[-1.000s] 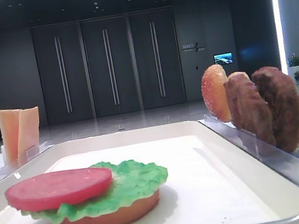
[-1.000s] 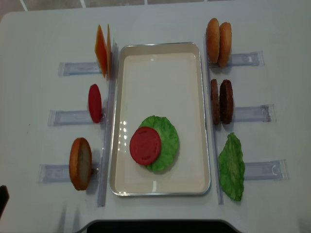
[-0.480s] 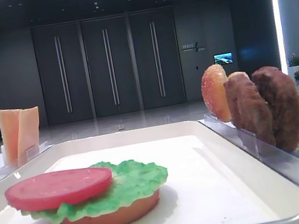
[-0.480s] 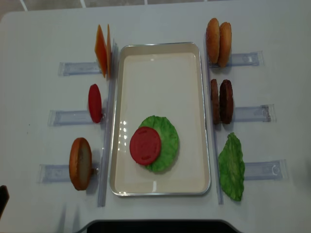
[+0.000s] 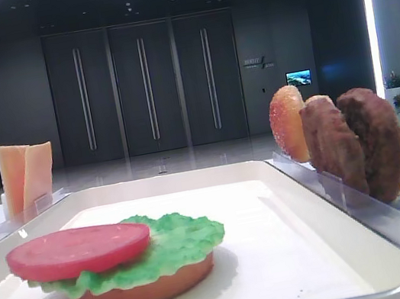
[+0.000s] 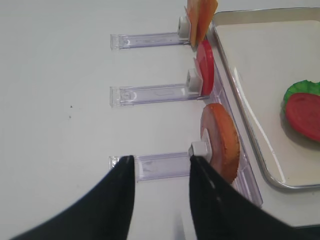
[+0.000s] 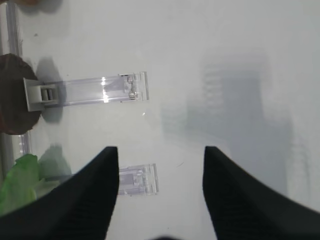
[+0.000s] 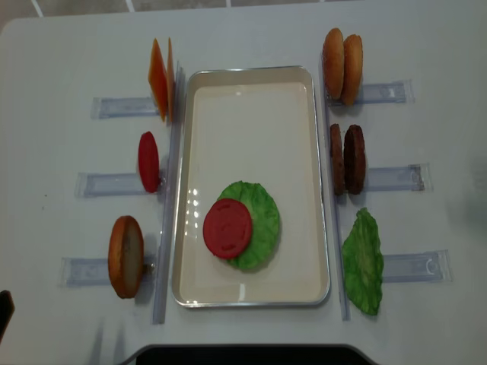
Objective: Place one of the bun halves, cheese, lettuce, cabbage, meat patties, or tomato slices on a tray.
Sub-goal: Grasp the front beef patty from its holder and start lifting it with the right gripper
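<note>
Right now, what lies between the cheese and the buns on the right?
Only the bare far end of the tray lies between the cheese and the buns, seen from overhead.

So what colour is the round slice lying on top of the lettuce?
Pinkish-red: the tomato slice, clearest in the exterior high view.

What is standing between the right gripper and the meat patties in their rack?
Nothing visible blocks it. In the right wrist view the right gripper hangs open over bare table; only a clear plastic rack lies flat toward the meat patties, which stand upright right of the tray, beside the lettuce.
</note>
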Available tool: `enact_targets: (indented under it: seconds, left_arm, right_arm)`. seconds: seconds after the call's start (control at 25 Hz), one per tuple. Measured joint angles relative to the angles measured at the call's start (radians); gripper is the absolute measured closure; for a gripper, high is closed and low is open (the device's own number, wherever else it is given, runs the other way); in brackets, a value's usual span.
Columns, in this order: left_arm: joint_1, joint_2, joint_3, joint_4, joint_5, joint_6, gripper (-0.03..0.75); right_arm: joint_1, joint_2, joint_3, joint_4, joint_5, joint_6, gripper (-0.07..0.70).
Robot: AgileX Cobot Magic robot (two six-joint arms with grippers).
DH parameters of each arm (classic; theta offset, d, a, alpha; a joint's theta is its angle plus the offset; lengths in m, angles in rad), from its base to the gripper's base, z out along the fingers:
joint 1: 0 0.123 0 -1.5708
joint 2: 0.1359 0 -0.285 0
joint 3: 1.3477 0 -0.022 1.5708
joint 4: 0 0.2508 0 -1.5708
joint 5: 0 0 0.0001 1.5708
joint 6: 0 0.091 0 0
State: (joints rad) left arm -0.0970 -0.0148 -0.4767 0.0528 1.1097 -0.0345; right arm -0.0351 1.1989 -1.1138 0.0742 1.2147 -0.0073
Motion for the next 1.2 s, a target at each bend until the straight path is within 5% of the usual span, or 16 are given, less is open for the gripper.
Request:
enact_targets:
  seconds: [0.44, 0.96, 1.2]
  left_arm:
    - [0.000, 0.000, 0.000, 0.000, 0.000, 0.000, 0.433]
    - [0.000, 0.000, 0.000, 0.000, 0.000, 0.000, 0.433]
    - [0.000, 0.000, 0.000, 0.000, 0.000, 0.000, 0.433]
  right_arm:
    - [0.033, 0.006, -0.001, -0.001, 0.005, 0.007, 0.262]
    - [0.469, 0.145, -0.029, -0.026, -0.026, 0.280, 0.262]
    - [0.583, 0.273, -0.126, -0.029, -0.065, 0.342, 0.262]
